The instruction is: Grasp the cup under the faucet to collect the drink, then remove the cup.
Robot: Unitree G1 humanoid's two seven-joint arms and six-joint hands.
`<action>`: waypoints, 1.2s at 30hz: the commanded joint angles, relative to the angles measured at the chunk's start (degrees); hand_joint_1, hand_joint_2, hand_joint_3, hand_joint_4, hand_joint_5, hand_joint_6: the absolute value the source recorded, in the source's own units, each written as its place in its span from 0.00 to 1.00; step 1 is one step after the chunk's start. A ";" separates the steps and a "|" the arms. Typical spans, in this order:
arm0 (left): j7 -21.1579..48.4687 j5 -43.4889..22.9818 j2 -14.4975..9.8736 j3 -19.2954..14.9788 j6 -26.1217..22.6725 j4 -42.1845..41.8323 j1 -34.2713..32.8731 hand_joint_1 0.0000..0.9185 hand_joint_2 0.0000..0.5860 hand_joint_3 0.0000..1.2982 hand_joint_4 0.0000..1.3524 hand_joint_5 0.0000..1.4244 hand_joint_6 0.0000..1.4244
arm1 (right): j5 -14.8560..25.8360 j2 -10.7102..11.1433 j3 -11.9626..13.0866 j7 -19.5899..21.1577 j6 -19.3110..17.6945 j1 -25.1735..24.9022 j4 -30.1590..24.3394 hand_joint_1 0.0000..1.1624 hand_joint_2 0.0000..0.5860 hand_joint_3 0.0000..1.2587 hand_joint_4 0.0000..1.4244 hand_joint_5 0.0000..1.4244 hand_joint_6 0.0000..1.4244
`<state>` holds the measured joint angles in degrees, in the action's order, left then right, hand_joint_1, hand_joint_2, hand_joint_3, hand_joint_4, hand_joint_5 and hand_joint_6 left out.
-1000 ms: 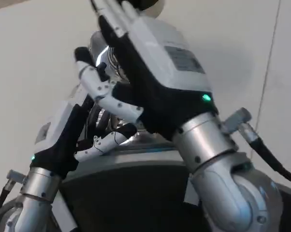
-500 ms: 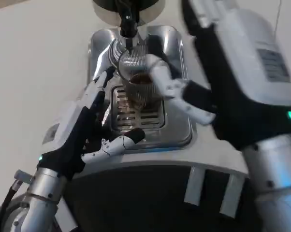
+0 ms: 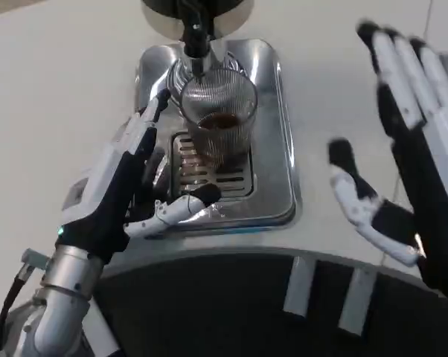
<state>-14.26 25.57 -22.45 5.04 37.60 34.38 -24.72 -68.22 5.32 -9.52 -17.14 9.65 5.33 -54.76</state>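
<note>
Seen from above: broad white matte table (image 3: 53, 89), with a polished stainless-steel drip tray (image 3: 272, 149) set on it, rounded at the corners and slotted with a dark grille in the middle. At the top edge, a black dispenser faucet (image 3: 195, 33) pointing down from a dark round body.

Standing on the grille directly beneath the spout: a clear ribbed glass cup (image 3: 218, 119), upright, partly filled with a dark brown drink.

At lower left, the left hand (image 3: 123, 190), white-backed with black palm, fingers spread apart and holding nothing, fingertips close beside the cup's left wall, thumb stretched across the tray's front edge. Contact with the glass hard to confirm.

At far right, the right hand (image 3: 399, 149), fingers apart and extended, empty, well clear of the tray.

Risks, as judgement: smooth ribbed glass likely slippery against hard fingers; a one-sided push from the left fingertips could tip or slide the cup across the slick metal and spill the drink. Lifting with a shallow or uneven grip could slosh liquid.
</note>
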 commanded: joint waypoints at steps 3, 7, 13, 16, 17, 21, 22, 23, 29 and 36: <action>-3.04 1.39 -0.38 0.43 -0.56 3.90 -2.05 0.29 0.09 0.00 0.00 0.00 0.00 | 1.03 1.59 3.71 5.06 -3.88 6.63 2.31 0.47 0.96 0.00 0.00 0.00 0.00; -5.10 2.61 0.20 1.28 -0.64 6.01 -3.58 0.32 0.10 0.00 0.00 0.00 0.00 | 1.48 2.52 4.69 7.51 -5.54 9.21 5.02 0.50 0.93 0.00 0.00 0.00 0.00; -7.88 3.74 1.48 2.36 -0.97 9.24 -5.65 0.32 0.10 0.00 0.00 0.00 0.00 | 2.25 4.28 4.85 12.39 -8.20 12.04 11.57 0.54 0.89 0.00 0.00 0.00 0.00; -9.49 4.01 2.25 2.58 -1.13 10.51 -6.42 0.33 0.09 0.00 0.00 0.00 0.00 | 2.69 4.79 4.96 14.67 -8.72 13.49 13.56 0.57 0.86 0.00 0.00 0.00 0.00; -10.15 4.16 2.48 2.64 -1.15 10.93 -6.69 0.33 0.09 0.00 0.00 0.00 0.00 | 2.78 4.92 4.96 15.12 -8.83 13.77 13.92 0.57 0.86 0.00 0.00 0.00 0.00; -11.93 4.34 3.31 2.98 -1.32 13.20 -8.40 0.33 0.09 0.00 0.00 0.01 0.02 | 3.98 5.24 5.31 16.90 -8.99 15.91 15.15 0.57 0.86 0.00 0.00 0.00 0.00; -12.27 4.29 3.52 3.05 -1.32 13.82 -8.84 0.34 0.09 0.00 0.00 0.01 0.02 | 4.39 5.41 5.57 17.09 -9.00 16.32 15.15 0.57 0.86 0.00 0.00 0.00 0.00; -12.74 4.26 3.77 3.14 -1.31 14.67 -9.34 0.34 0.09 0.00 0.00 0.01 0.02 | 4.69 5.60 5.72 17.22 -9.01 16.55 15.14 0.57 0.86 0.00 0.00 0.00 0.00; -15.15 3.83 5.08 3.26 -1.28 19.00 -11.49 0.34 0.09 0.00 0.00 0.02 0.03 | 7.37 6.57 7.49 16.20 -8.72 18.18 13.81 0.56 0.82 0.00 0.00 0.00 0.00; -16.83 4.15 6.64 4.04 -0.81 21.12 -12.91 0.34 0.10 0.00 0.00 0.04 0.05 | 7.77 6.69 7.87 13.85 -7.89 17.47 13.41 0.56 0.78 0.00 0.00 0.00 0.00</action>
<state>-29.89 29.71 -16.54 8.21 36.56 54.43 -37.00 -60.91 11.88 -1.93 -2.13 1.26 22.63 -40.58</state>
